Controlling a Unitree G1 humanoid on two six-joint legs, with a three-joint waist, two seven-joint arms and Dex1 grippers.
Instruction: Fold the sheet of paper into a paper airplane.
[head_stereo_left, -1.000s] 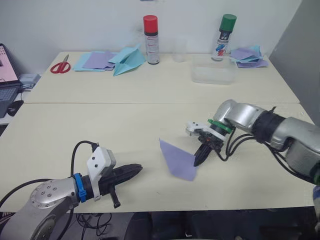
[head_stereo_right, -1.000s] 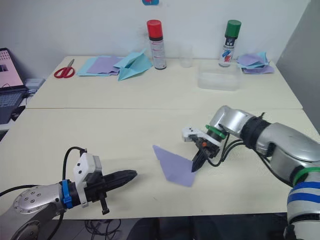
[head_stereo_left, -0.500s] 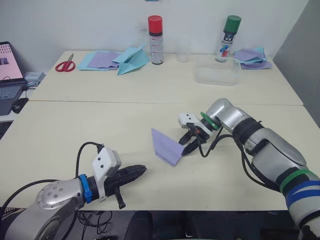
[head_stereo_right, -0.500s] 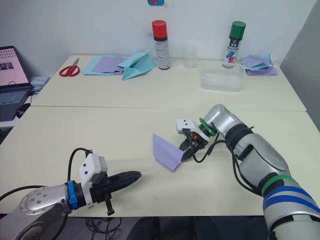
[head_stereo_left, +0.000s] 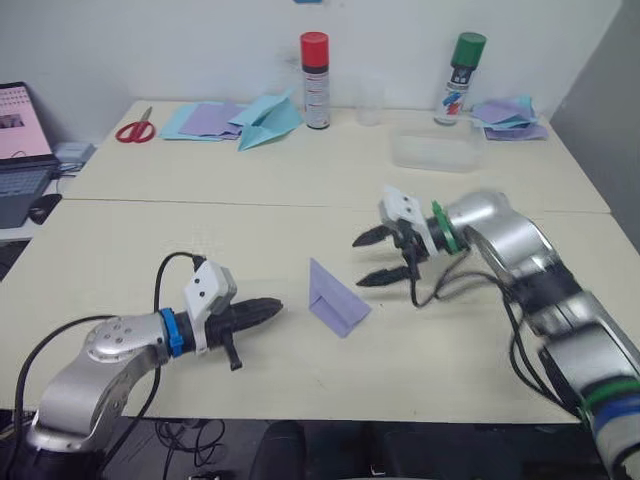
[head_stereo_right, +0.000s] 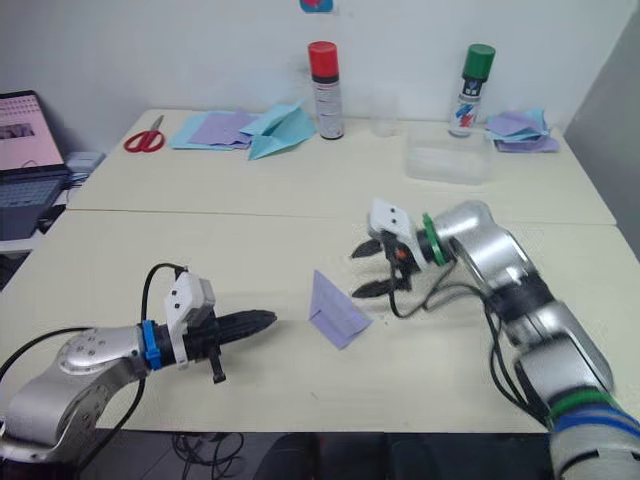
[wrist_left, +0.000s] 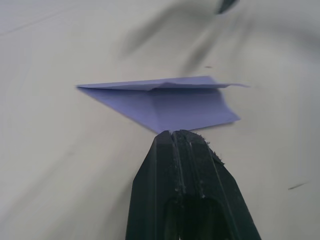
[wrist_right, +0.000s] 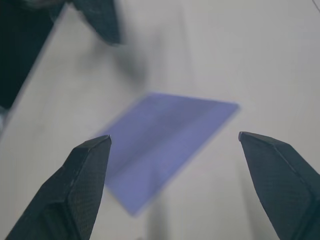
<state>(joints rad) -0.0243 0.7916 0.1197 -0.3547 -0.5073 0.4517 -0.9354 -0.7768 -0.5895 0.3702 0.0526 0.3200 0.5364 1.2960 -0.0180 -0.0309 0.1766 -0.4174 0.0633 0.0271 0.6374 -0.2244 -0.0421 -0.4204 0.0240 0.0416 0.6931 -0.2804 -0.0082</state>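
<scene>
Risk comes first from how the sheet of paper (head_stereo_left: 335, 301) sits: folded to a pointed shape, it lies on the table (head_stereo_left: 300, 180) free of both grippers, with one flap standing up from the part lying flat. The right gripper (head_stereo_left: 378, 256) hangs just beside the sheet with its two fingers spread wide and holding nothing. If it comes in on the raised flap from the side, the light sheet will likely skate across the smooth table rather than crease. The left gripper (head_stereo_left: 272, 305) lies near the sheet on the opposite side, fingers pressed together on nothing, tips aimed at the sheet's lower edge; a push from there with nothing pinning the far side could spin the sheet or flatten the flap along the wrong line. A crooked crease now would carry into the wings.

Count, taking the sheet as landmark:
- one sheet in work, one gripper on each side of it
- two spray cans far behind it, one red-capped (head_stereo_left: 315, 65), one green-capped (head_stereo_left: 463, 65)
- one clear tray (head_stereo_left: 436, 150) behind it, near the green-capped can
- one light-blue paper plane (head_stereo_left: 268, 121) and one pair of red scissors (head_stereo_left: 133, 128) far behind, toward the robot's left
- two spare paper stacks: one (head_stereo_left: 200, 120) by the scissors, one (head_stereo_left: 508, 113) by the green-capped can
- one laptop (head_stereo_left: 20, 150) well off to the robot's left
</scene>
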